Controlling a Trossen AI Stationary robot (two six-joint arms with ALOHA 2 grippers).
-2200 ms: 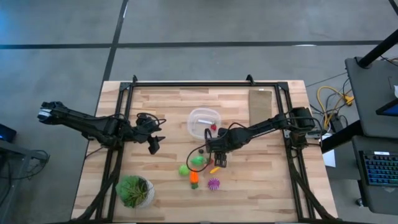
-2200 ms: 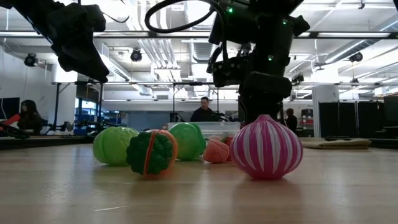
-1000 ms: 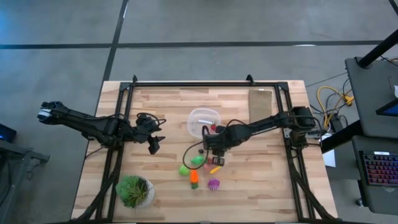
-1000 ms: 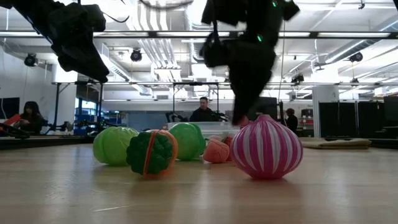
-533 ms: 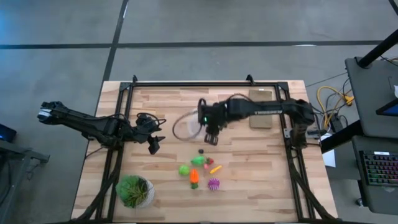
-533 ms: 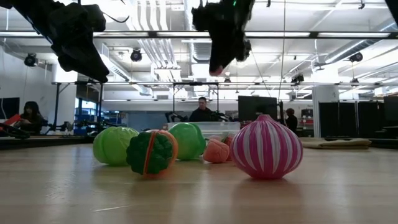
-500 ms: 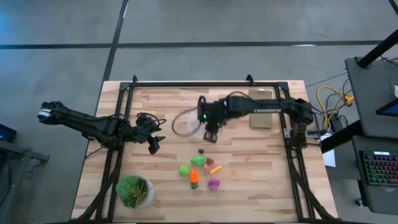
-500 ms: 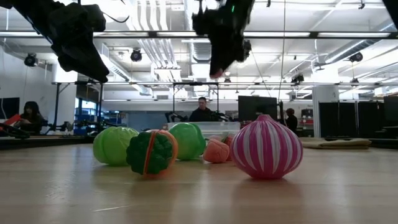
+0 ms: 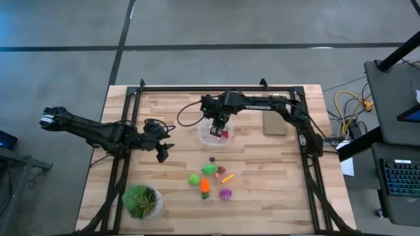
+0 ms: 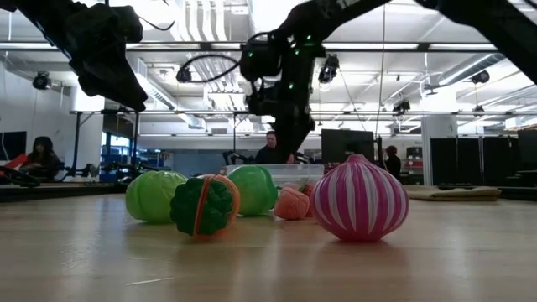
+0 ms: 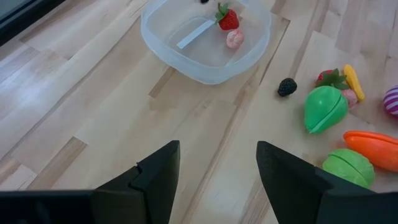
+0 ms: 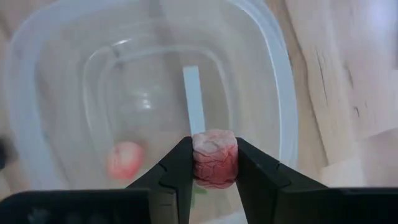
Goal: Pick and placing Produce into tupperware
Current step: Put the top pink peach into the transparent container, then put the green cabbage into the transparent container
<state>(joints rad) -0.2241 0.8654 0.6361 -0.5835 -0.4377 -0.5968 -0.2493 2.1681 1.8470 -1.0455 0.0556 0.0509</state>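
The clear tupperware (image 9: 214, 130) sits on the wooden table and holds a strawberry (image 11: 229, 18) and a pink piece (image 11: 235, 38). My right gripper (image 12: 214, 163) hangs over it, shut on a small pinkish-red wrinkled piece (image 12: 214, 158). More produce lies nearer the near edge: a dark berry (image 9: 212, 159), green pieces (image 9: 209, 169), a yellow piece (image 9: 227, 177), an orange carrot (image 9: 205, 187) and a purple striped piece (image 9: 226, 193). My left gripper (image 9: 163, 152) waits open above the table, left of the tupperware. My right gripper pinches the pinkish-red piece (image 12: 214, 149) by two opposite sides, between its two fingers (image 12: 180, 168). The fingers point down from above. The piece is lifted clear, above the tupperware's inside (image 12: 149, 106).
A leafy plant in a white pot (image 9: 142, 201) stands near the table's near-left corner. A flat brown board (image 9: 275, 115) lies right of the tupperware. A black frame (image 9: 216, 87) runs along the far edge. People show in the room behind (image 10: 273, 149).
My right gripper has risen from the cluster of produce with the small red piece between its fingers. It has swung toward the far edge and now hangs over the tupperware. The other produce has stayed where it was.
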